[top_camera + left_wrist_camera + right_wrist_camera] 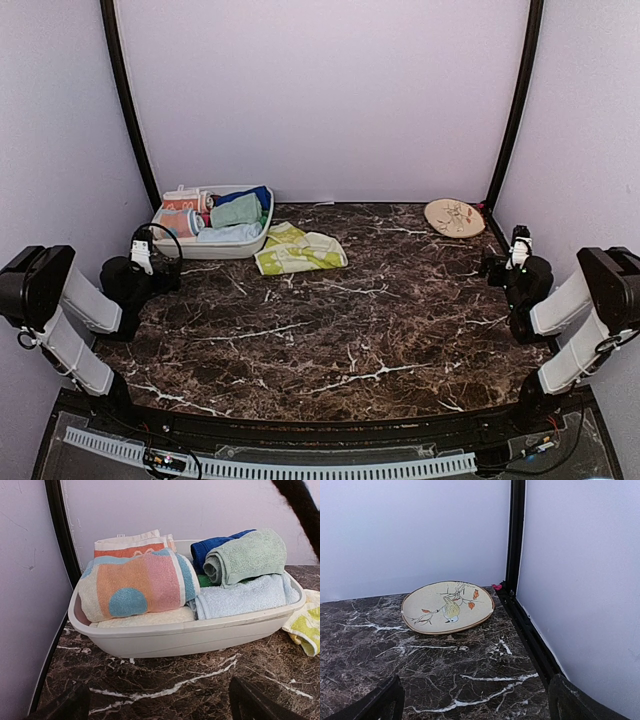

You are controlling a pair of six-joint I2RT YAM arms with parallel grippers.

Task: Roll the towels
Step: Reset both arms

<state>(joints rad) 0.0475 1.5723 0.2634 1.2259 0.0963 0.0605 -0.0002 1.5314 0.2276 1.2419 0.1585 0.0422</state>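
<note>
1. While both arms wait at the near corners, the left fingers (252, 702) stand wide apart with nothing between them. The right fingers (570, 702) are spread just as wide, and bare too.
2. Ahead and to the right of the left fingers, the yellow-green towel (298, 250) lies loose and rumpled on the table (350, 330), just beside the basin (175, 637).
3. Straight ahead of the left fingers, the basin is packed. The mint towel (247, 555) looks already rolled and rests on a pale blue towel (245, 597). The royal blue towel (215, 547) is tucked behind it, and a striped towel (135, 582) fills the left half.
4. Handling call: this is light, limp terry with nothing to break. It will likely sag and bunch when lifted, so pinch a corner or hem, spread it flat, then roll from a short end.
5. What's in the way? The basin wall crowds the loose towel's far-left edge. The packed towels press together, so pulling one may drag its neighbours.
6. Straight ahead of the right fingers sits the plate (447, 607), well apart from every towel. I judge it no obstacle.
</note>
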